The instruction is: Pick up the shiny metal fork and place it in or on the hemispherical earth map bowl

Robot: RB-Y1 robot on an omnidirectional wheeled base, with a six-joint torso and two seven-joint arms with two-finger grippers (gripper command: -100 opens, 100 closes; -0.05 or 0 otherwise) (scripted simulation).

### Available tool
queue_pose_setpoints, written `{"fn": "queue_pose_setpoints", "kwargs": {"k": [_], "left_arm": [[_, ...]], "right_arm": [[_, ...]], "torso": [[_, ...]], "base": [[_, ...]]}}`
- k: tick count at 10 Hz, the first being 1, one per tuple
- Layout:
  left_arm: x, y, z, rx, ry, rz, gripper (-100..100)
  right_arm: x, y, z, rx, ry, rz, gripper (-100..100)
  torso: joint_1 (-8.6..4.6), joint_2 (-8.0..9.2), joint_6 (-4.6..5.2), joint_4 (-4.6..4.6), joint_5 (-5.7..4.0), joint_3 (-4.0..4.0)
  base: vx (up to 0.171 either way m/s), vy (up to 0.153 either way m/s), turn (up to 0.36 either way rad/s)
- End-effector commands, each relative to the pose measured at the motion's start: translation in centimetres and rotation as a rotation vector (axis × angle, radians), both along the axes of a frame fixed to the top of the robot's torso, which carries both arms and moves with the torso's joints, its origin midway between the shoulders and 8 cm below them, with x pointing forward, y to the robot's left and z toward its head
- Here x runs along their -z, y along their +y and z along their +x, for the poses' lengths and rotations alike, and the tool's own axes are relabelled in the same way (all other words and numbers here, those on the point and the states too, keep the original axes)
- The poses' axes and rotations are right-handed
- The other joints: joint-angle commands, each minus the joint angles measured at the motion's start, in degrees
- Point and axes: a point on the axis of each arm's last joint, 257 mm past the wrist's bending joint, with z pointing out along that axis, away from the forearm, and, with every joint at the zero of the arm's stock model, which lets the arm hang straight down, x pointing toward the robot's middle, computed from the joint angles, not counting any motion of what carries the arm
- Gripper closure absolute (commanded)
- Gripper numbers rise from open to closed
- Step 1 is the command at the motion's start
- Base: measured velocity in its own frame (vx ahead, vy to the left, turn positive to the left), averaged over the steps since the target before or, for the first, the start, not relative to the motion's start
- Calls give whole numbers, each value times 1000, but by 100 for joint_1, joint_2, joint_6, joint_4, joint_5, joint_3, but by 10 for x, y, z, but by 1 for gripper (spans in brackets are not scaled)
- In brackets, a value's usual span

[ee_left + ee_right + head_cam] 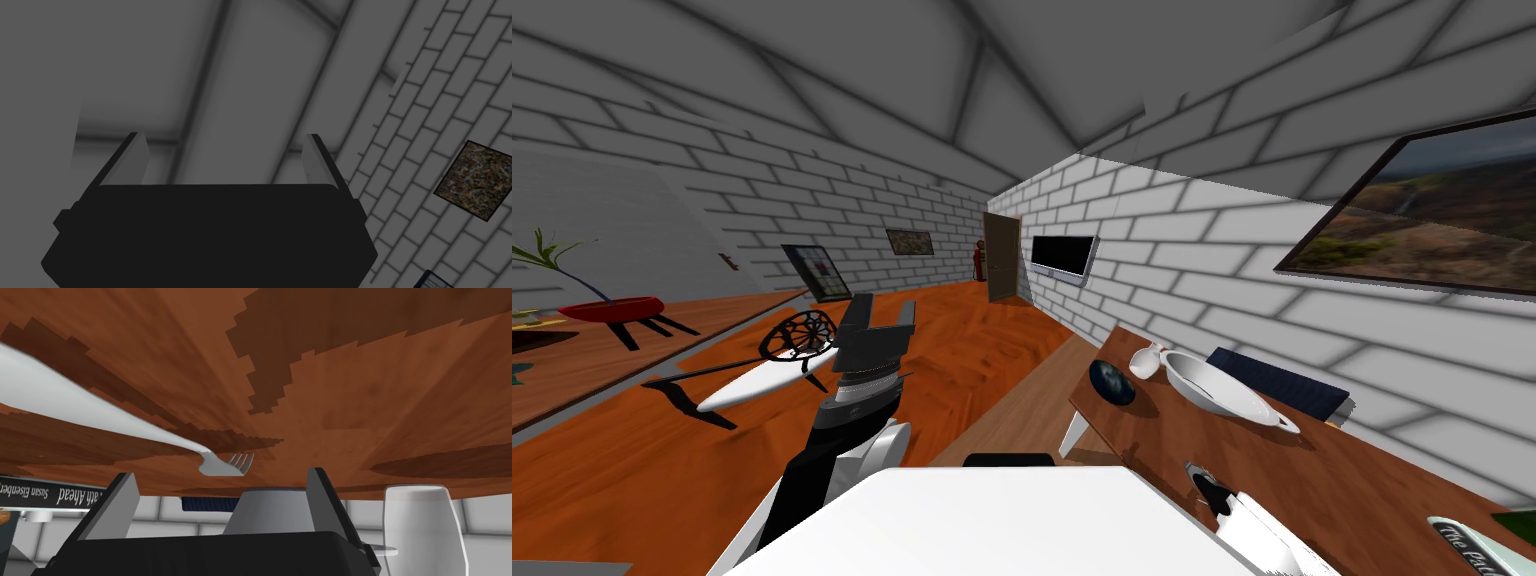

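In the head view the left pincer [880, 318] is held up, its thin blades spread with nothing between them. The right pincer [1202, 476] hangs low over a desk [1362, 470] of streaky red-brown wood. Ahead of it on the desk, near the corner, sits the bowl [1112, 383], round and dark blue. A small white jug [1145, 360] and a long, glossy white dish [1224, 392] stand close beside the bowl.

The left wrist view shows that pincer's flat grey blades [135, 160] standing wide apart.

In the right wrist view the right pincer is spread and pinches nothing. The fork [220, 464], smooth grey metal, lies flat on the wood just ahead of the pincer. Its tines sit between the two blades and touch neither. Its handle broadens as it runs out past one blade. Beyond that same blade lies a book [50, 492], its dark spine lettered in white. A pale, translucent cup [420, 528] stands outside the other blade.
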Motion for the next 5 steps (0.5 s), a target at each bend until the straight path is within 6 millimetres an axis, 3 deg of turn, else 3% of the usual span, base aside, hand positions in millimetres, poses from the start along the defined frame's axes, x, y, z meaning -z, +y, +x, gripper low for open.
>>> {"fn": "queue_pose_setpoints", "kwargs": {"k": [1,5], "left_arm": [[0,0,0,0,0,0,0],[0,0,0,0,0,0,0]], "right_arm": [[4,-1,0,1,-1,-1,-100],[10,-1,1,6,0,0,-100]], "torso": [[0,0,0,0,0,0],[-11,1,1,0,-3,1]], "base": [[0,-32,24],[-2,-34,17]]}}
